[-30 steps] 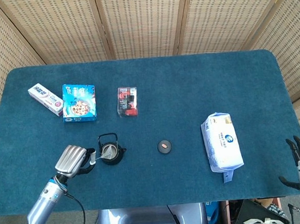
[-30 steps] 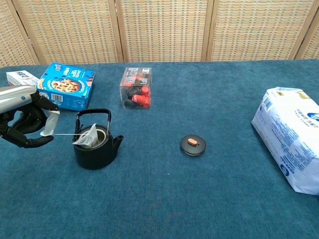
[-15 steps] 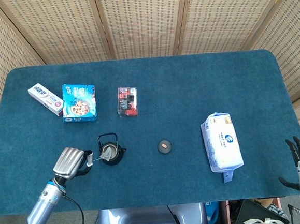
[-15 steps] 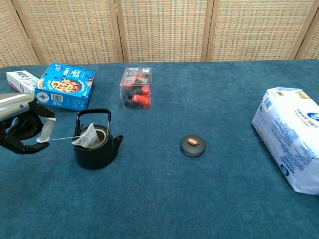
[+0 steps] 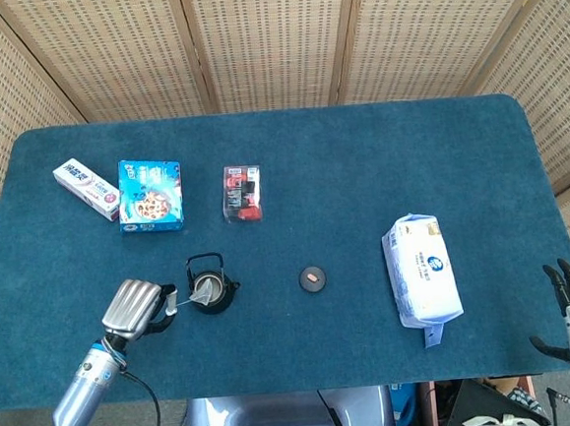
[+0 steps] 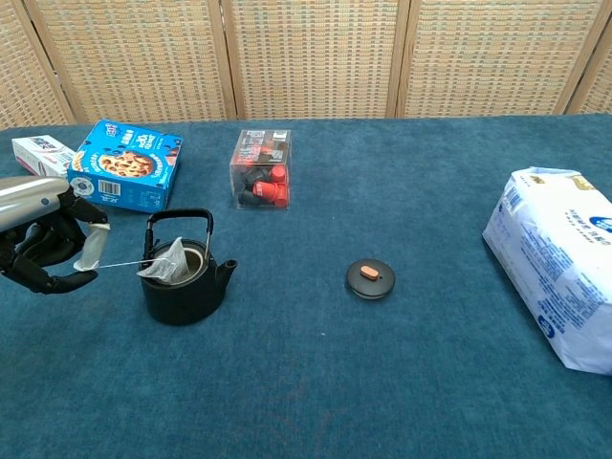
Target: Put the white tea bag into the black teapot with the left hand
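— What is found around the black teapot [image 6: 184, 285]?
— Its upright handle [image 6: 178, 229] arches over the opening, and the blue box [image 6: 127, 178] and clear case [image 6: 263, 169] are set behind it.
— Where is open cloth left?
— Between the small lid [image 6: 370, 277] and the white package [image 6: 560, 278], and along the table's [image 5: 360, 158] far edge.

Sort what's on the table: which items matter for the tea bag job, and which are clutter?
Job items:
white tea bag
black teapot
left hand, pinching the bag's tag
round black lid

Clutter:
blue biscuit box
white carton
clear plastic box
white tissue pack
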